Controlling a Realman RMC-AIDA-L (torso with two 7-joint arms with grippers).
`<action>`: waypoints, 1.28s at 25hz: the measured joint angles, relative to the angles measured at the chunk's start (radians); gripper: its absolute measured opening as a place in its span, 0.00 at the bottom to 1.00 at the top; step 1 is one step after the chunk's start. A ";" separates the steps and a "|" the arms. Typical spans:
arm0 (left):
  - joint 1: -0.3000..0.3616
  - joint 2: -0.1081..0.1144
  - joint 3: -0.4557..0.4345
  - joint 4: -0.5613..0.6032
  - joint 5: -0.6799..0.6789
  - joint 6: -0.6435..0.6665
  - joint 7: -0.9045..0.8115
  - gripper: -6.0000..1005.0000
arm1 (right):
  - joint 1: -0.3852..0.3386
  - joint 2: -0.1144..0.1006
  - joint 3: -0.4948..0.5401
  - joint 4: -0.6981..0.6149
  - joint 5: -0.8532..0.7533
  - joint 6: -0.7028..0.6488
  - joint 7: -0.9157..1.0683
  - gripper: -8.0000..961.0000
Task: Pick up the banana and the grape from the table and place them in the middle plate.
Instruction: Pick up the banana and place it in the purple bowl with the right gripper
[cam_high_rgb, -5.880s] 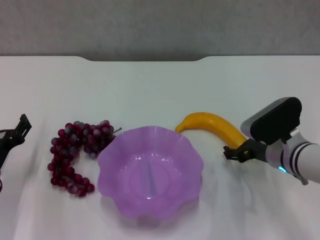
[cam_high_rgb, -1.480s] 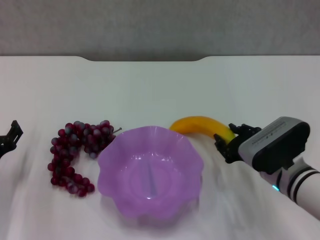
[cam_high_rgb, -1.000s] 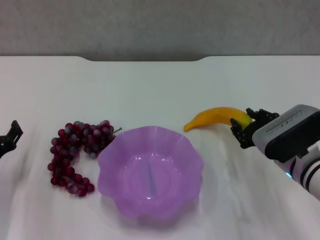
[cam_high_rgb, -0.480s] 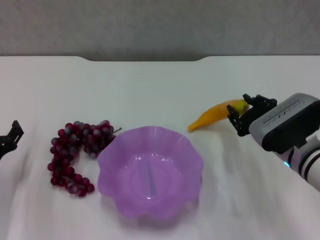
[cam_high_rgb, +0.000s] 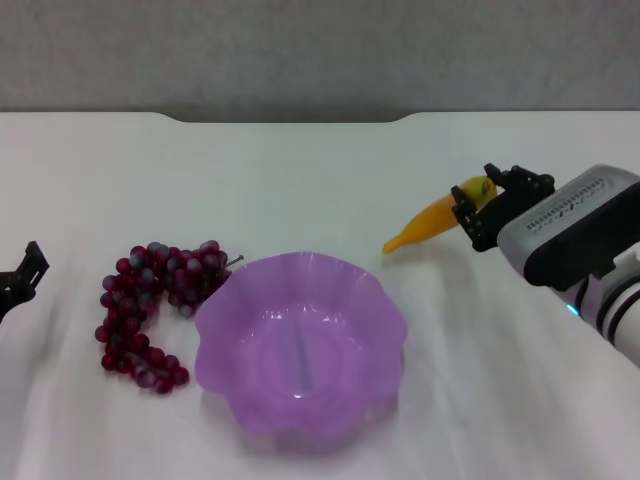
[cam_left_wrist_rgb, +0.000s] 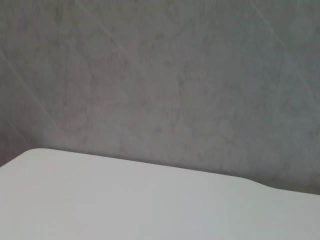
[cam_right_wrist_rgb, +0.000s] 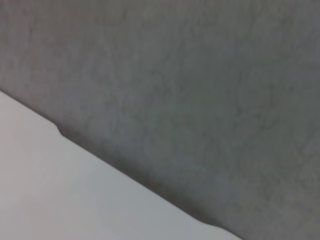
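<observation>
One end of the banana (cam_high_rgb: 437, 216) is clamped in the right gripper (cam_high_rgb: 487, 204); its free end slopes down toward the middle plate (cam_high_rgb: 300, 345), off the table (cam_high_rgb: 300, 180). Left gripper (cam_high_rgb: 20, 280) sits beside the grape (cam_high_rgb: 150, 305); finger state cannot be determined.

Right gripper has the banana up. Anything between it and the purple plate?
Nothing visible. The right gripper holds the banana by one end, off the table; only bare tabletop separates it from the middle plate. The grape lies to the left of the plate.

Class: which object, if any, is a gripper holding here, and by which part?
The right gripper holds the banana by one end; the other end hangs free. The left gripper holds nothing.
</observation>
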 joint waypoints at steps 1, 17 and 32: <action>0.000 0.000 0.001 0.000 0.000 0.000 0.000 0.81 | -0.002 0.000 0.005 0.005 0.000 0.000 -0.005 0.47; 0.001 -0.001 0.001 0.000 0.000 0.000 0.000 0.81 | -0.014 0.000 0.052 0.110 0.000 0.012 -0.077 0.46; -0.005 -0.001 0.008 0.001 0.000 0.000 0.000 0.81 | 0.013 0.000 -0.031 0.275 0.012 0.039 -0.106 0.46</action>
